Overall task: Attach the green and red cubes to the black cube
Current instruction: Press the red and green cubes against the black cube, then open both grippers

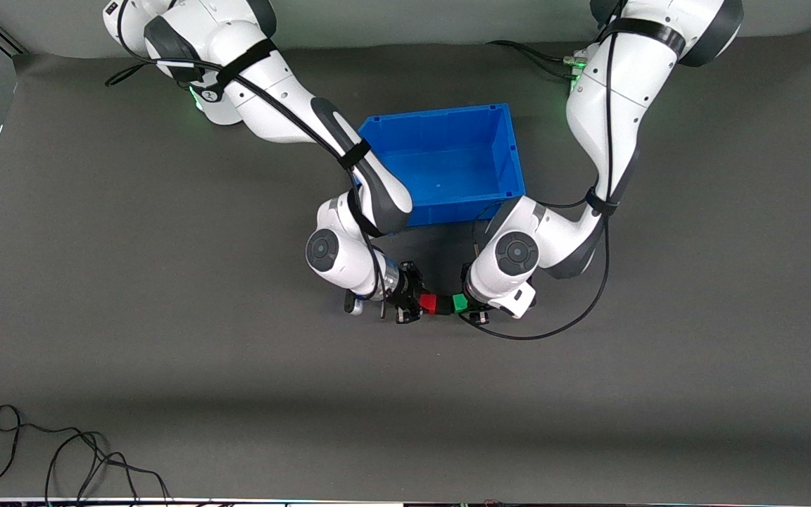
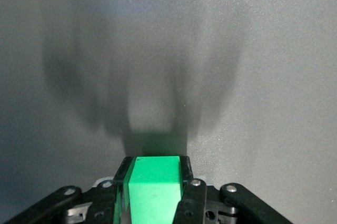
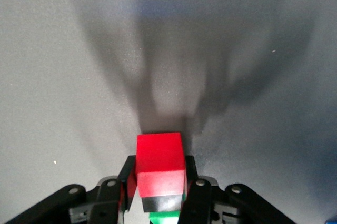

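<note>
My right gripper (image 1: 414, 304) is shut on the red cube (image 1: 428, 303) and my left gripper (image 1: 474, 307) is shut on the green cube (image 1: 459, 303), both over the grey mat beside the blue bin. The two cubes face each other in one row with the black cube (image 1: 444, 303) between them. In the right wrist view my right gripper (image 3: 159, 165) holds the red cube (image 3: 159, 155), with the black cube (image 3: 163, 202) against it and the green cube (image 3: 166, 216) after that. In the left wrist view my left gripper (image 2: 155, 165) holds the green cube (image 2: 154, 184), which hides the other two cubes.
The blue bin (image 1: 511, 151) stands open and empty, farther from the front camera than the cubes, between the two arms. Black cables (image 1: 60, 458) lie at the table's near edge toward the right arm's end. Grey mat covers the table.
</note>
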`<move>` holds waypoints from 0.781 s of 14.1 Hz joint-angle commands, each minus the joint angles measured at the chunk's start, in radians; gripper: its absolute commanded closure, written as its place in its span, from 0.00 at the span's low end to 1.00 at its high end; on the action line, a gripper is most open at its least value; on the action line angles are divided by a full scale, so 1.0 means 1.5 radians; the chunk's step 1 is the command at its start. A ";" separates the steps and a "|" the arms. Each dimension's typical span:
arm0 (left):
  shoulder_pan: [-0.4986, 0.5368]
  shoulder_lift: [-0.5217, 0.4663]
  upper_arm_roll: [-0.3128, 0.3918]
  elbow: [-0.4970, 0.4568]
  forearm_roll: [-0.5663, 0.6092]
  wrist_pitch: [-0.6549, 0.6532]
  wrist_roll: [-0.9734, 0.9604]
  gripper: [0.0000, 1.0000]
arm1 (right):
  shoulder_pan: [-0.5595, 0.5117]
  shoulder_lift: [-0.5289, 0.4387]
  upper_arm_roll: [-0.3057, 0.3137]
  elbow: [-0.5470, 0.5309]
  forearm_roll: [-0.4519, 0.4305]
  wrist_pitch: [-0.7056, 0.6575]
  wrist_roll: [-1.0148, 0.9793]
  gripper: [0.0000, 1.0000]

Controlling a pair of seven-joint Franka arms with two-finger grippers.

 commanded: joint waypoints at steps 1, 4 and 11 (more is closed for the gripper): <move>-0.015 0.003 0.012 0.004 0.006 0.007 -0.014 1.00 | 0.009 0.007 -0.009 0.013 -0.007 -0.003 -0.010 0.66; -0.016 0.003 0.013 0.004 0.029 0.006 -0.013 0.70 | 0.008 0.007 -0.009 0.016 -0.006 -0.003 -0.008 0.26; 0.004 -0.026 0.016 0.005 0.043 -0.023 -0.001 0.00 | -0.001 -0.015 -0.016 0.017 -0.007 -0.016 -0.008 0.00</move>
